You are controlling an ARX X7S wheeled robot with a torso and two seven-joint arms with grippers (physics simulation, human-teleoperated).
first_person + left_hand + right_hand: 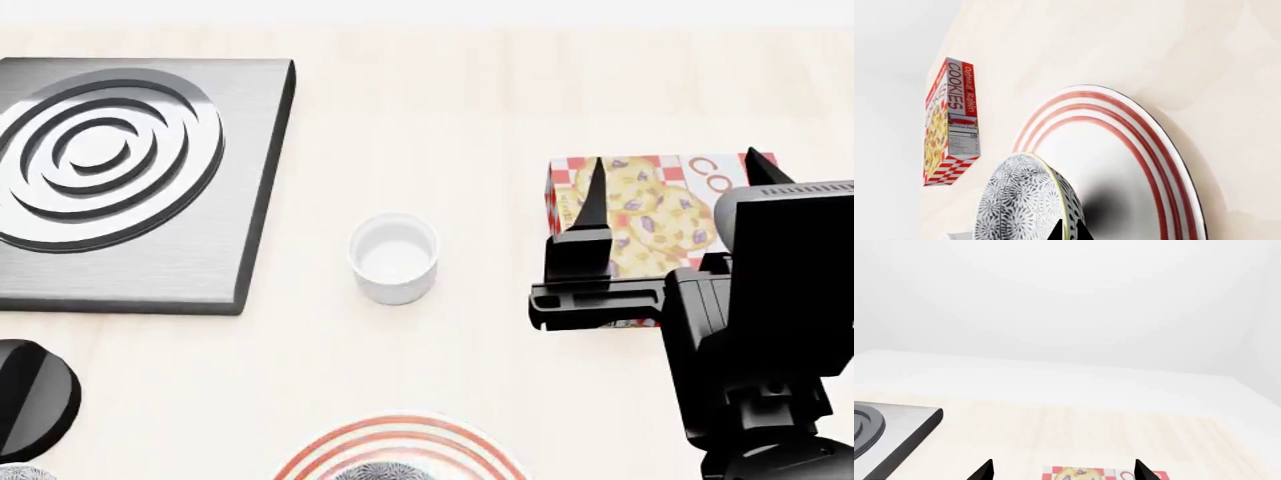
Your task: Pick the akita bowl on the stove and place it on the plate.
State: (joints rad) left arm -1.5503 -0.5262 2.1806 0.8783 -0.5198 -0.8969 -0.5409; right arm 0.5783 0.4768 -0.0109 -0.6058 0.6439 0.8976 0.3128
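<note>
We are carrying the akita bowl (1029, 200) over the plate (1157, 165), and the left wrist view shows why it is sitting the way it is: the left pincer (1071, 231) is gripping the bowl's rim, with one dark fingertip showing on the inner side of the wall, so the bowl is hanging edge-on from the fingers rather than resting flat. Beyond the pincer the red-ringed plate is filling the view, and a soft dark shadow is falling on the plate's centre just past the bowl, which we are reading as a sign that the bowl is close above the plate but not yet set down. We are judging this as the lowering step, with only the release left.

In the head view the stove (134, 180) is standing bare, its ring burner carrying nothing, so the bowl is already off it. The black knob (34, 398) is sitting near the stove's front corner.

Our right pincer (667, 170) is waiting well away from the action, fingers spread wide and holding nothing, raised over the cookies box (627, 215) that is lying just beyond its tips. The plain white cup (394, 257) is standing between the stove and that pincer, clear of the path to the plate (400, 452).
</note>
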